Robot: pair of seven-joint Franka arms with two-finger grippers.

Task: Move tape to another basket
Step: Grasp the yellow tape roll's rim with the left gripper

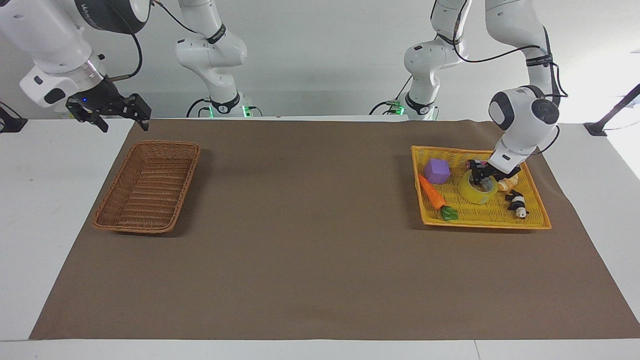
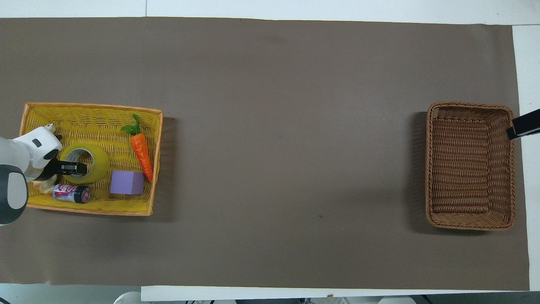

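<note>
The tape [image 1: 477, 196] [image 2: 98, 162], a yellow roll lying flat, sits in the yellow mesh tray [image 1: 480, 223] [image 2: 93, 107] at the left arm's end. My left gripper [image 1: 484, 181] [image 2: 74, 169] reaches down onto it. One finger is in the core and the other outside the wall nearer the robots, and they are still part open around that wall. The brown wicker basket [image 1: 190, 169] [image 2: 470, 105] stands empty at the right arm's end. My right gripper [image 1: 124, 122] waits open in the air over the mat's corner by that basket. Only its tip [image 2: 523, 126] shows from overhead.
The tray also holds a purple cube [image 1: 437, 171] [image 2: 127, 182], a toy carrot [image 1: 433, 192] [image 2: 141, 154], a small can [image 2: 71, 193], a pastry [image 1: 507, 184] and a panda figure [image 1: 516, 203], all close around the tape. A brown mat [image 1: 310, 240] covers the table between the tray and the basket.
</note>
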